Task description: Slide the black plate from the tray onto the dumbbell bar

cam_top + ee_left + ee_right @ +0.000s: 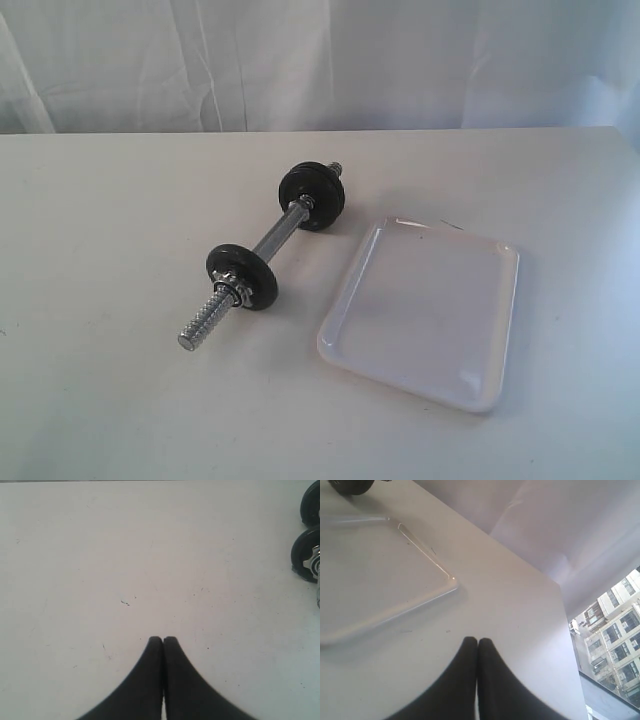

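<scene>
The dumbbell bar (275, 232) lies slanted on the white table, its threaded end (203, 325) pointing toward the front. A black disc (243, 275) with a metal nut sits near that end, and a thicker black disc mass (313, 195) sits at the far end. I cannot tell whether the black plate is part of that mass. The white tray (345, 300) to the right of the bar holds nothing. My left gripper (163, 639) is shut and empty over bare table, with two black discs (306, 560) off to one side. My right gripper (477, 640) is shut and empty beside the tray (370, 575).
White cloth (320, 60) hangs behind the table's back edge. In the right wrist view the table edge (565, 630) runs close to the gripper, with a window and buildings (615, 630) beyond. Neither arm shows in the exterior view.
</scene>
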Action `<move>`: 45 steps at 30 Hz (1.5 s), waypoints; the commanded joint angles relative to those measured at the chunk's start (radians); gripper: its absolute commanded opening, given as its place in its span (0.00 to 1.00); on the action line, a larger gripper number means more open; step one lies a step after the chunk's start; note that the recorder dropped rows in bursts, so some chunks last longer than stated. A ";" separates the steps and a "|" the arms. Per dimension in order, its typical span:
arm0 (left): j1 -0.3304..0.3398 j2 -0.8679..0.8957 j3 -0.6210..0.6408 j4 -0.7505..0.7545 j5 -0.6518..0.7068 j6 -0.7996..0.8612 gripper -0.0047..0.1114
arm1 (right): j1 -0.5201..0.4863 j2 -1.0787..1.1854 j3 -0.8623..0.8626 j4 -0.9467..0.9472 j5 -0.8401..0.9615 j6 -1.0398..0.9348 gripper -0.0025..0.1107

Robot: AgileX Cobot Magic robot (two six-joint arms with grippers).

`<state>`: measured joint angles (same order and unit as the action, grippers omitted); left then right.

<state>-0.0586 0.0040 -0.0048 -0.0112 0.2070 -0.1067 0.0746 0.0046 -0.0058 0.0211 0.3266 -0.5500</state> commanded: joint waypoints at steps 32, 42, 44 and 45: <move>-0.003 -0.004 0.005 -0.007 -0.003 0.003 0.04 | -0.006 -0.005 0.006 0.004 -0.009 0.513 0.02; -0.003 -0.004 0.005 -0.007 -0.005 0.003 0.04 | -0.006 -0.005 0.006 0.004 0.016 0.513 0.02; -0.003 -0.004 0.005 -0.007 -0.005 0.003 0.04 | -0.006 -0.005 0.006 0.004 0.016 0.513 0.02; -0.003 -0.004 0.005 -0.007 -0.005 0.003 0.04 | -0.006 -0.005 0.006 0.004 0.016 0.513 0.02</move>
<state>-0.0586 0.0040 -0.0048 -0.0112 0.2070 -0.1067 0.0746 0.0046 -0.0052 0.0230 0.3428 -0.0449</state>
